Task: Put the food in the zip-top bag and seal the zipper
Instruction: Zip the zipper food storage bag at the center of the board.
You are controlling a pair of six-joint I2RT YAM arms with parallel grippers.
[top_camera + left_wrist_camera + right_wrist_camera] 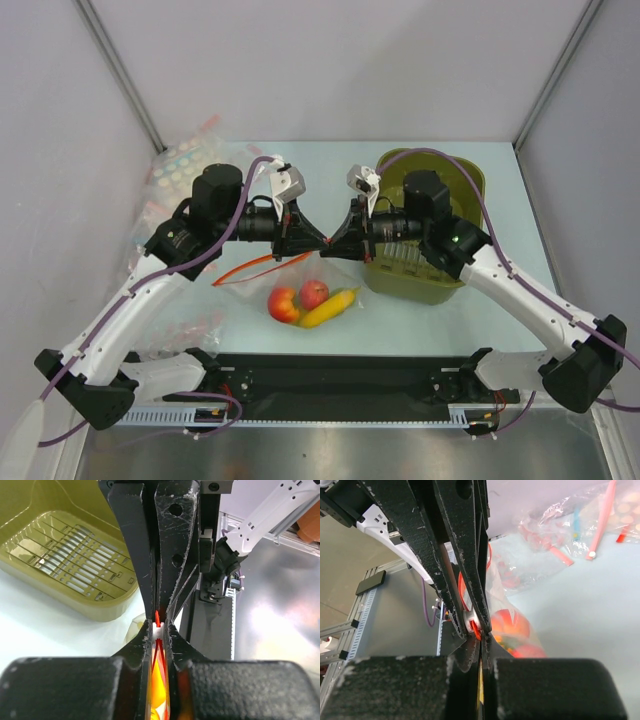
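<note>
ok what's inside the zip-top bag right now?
Through the clear zip-top bag: a yellow banana and two red round fruits, touching. No green piece shows; it may be hidden. The left gripper and right gripper pinch the zipper, covering the mouth there.

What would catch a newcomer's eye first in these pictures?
The left robot arm and right robot arm meet nose to nose in the middle, both sets of jaws shut on the orange-red zip strip of a small clear plastic bag. Inside it lie two red round toy fruits and a yellow toy banana. An olive-green plastic basket stands at the right.
</note>
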